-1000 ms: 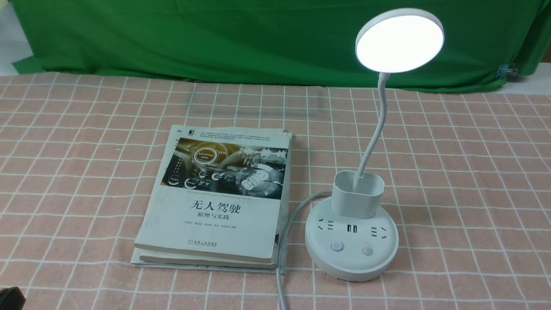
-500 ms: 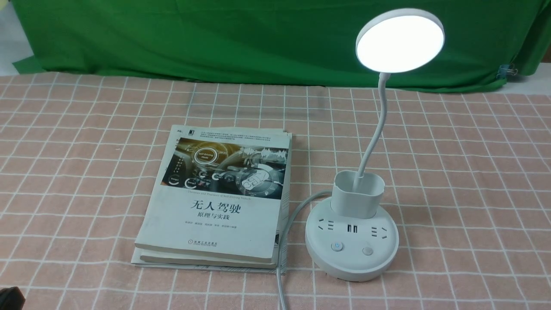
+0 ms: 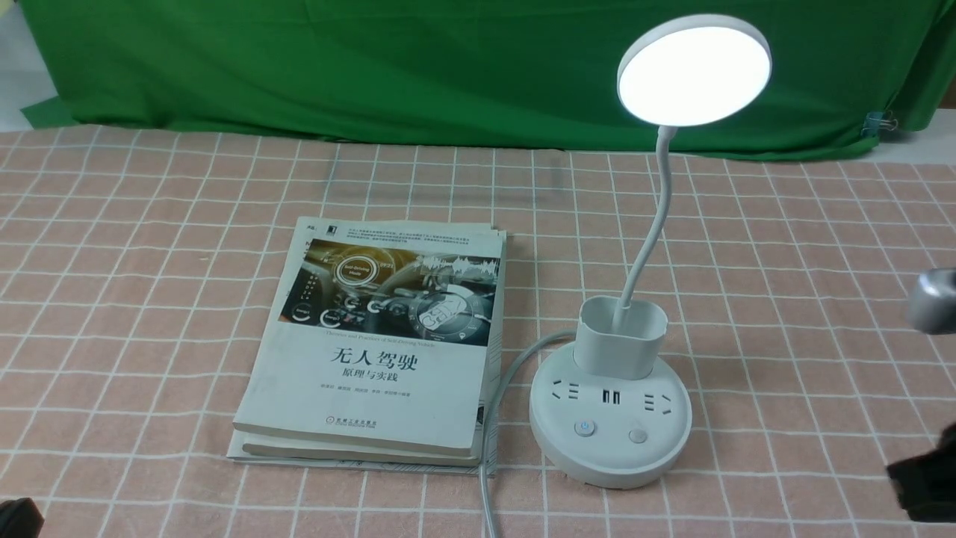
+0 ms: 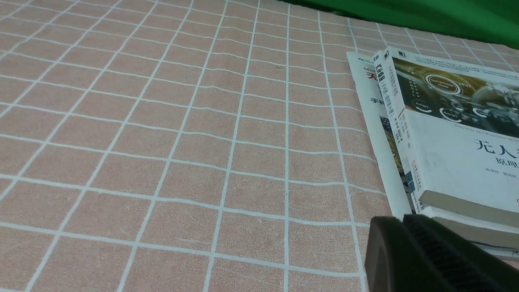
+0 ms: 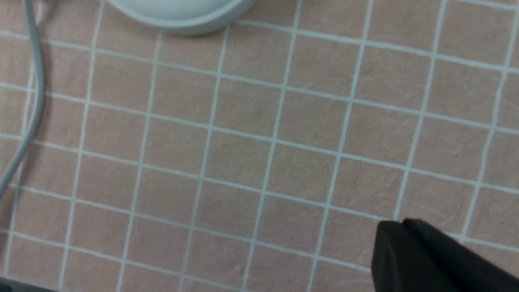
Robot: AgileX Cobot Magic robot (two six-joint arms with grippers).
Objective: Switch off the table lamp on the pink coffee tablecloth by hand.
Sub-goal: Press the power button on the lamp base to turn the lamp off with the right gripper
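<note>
Table lamp [image 3: 609, 418] stands on the pink coffee tablecloth [image 3: 149, 261], disc head lit, two buttons on the base front. Book stack [image 3: 381, 344] lies just beside the lamp on its left, with the grey cord [image 5: 37, 93] running between them. Right gripper [image 5: 399, 223] hangs over bare cloth near the lamp base, not touching it. Left gripper [image 4: 401, 221] sits well left of the lamp, by the books. Both look pinched closed on nothing, though only the tips show.
</note>
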